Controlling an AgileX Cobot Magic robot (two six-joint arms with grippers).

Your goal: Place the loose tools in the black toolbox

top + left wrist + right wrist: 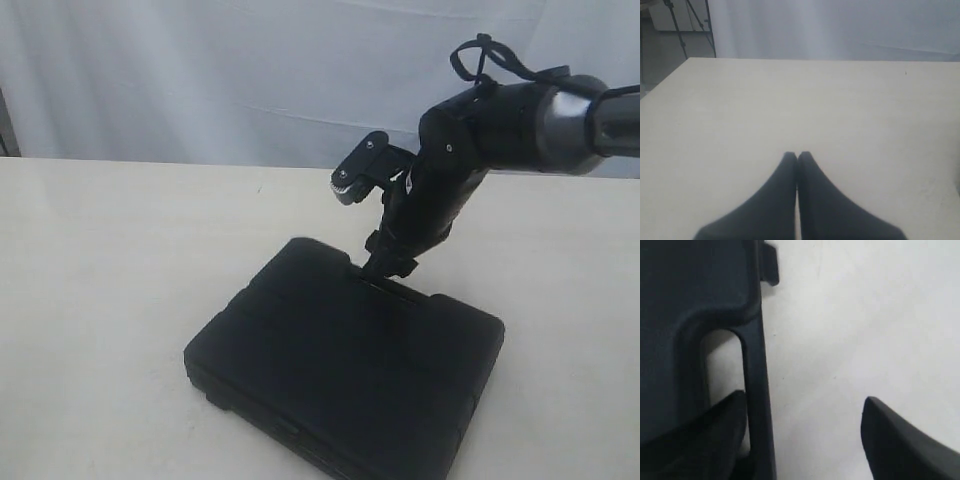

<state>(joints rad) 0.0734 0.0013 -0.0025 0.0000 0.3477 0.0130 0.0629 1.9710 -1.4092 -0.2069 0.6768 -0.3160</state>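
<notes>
Black moulded plastic formed the toolbox (350, 370), which lay flat and shut on the pale worktop (100, 300), set at an angle with one corner toward the near edge and a whitish curtain (200, 70) hanging behind. The right arm (520, 120) reached down from the upper right to the box's far edge, its tip just at the slot handle (400, 290). In the right wrist view the right fingers (900, 440) stood wide apart and gripped nothing: one hung over the handle slot (722, 365), the other over bare worktop (865, 315), with the handle bar (757, 405) between them. A small black tab (771, 265) jutted from the box's edge (690, 290), perhaps a latch, though the view was too dark to say. In the left wrist view the left fingers (785, 200) were pressed together, empty, above open worktop (790, 100), well away from the toolbox.
</notes>
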